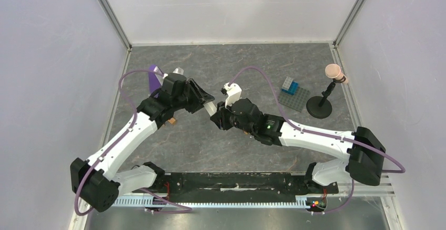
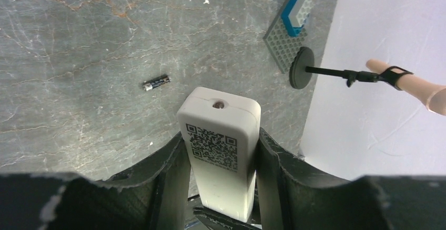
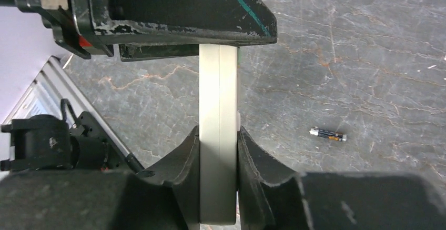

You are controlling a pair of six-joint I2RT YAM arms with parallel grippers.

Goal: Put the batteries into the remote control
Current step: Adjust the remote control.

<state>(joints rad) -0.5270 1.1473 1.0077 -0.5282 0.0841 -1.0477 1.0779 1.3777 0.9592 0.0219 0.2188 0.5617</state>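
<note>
— Over on the left, what is that purple thing?
— Part of a purple stand point(image 1: 154, 77). The left arm point(image 1: 126, 135) hides the rest. A tiny orange thing point(image 1: 171, 120) peeks out under that arm, too small to tell what it is.
— What is the left gripper point(image 2: 220, 141) doing?
— It holds the remote point(image 2: 225, 190). One finger presses on each side.
— Where is the remote?
— Up above the table point(image 2: 79, 56), between the two grippers. From the top you only see a small white bit; the grippers cover the rest.
— Which way does it point?
— Its long way goes from the left gripper to the right gripper point(image 3: 218, 132). From the right wrist it runs straight up the picture, thin edge to the camera, and its far end goes behind the left gripper. From the left wrist you see an end with a little round hole point(image 2: 217, 104) and a side with a square code point(image 2: 214, 148). The button side is hidden.
— Does the right gripper hold it too?
— Yes. Its fingers are close together and squeeze the near end.
— And the battery?
— From the right wrist, one dark battery point(image 3: 328, 133) with a silver tip lies flat on the table, right of the remote and well apart from it.
— What is on the far right?
— A grey plate point(image 1: 295, 102) with blue blocks point(image 1: 289, 85) on it, and near it a black stand point(image 1: 319, 107).
</note>
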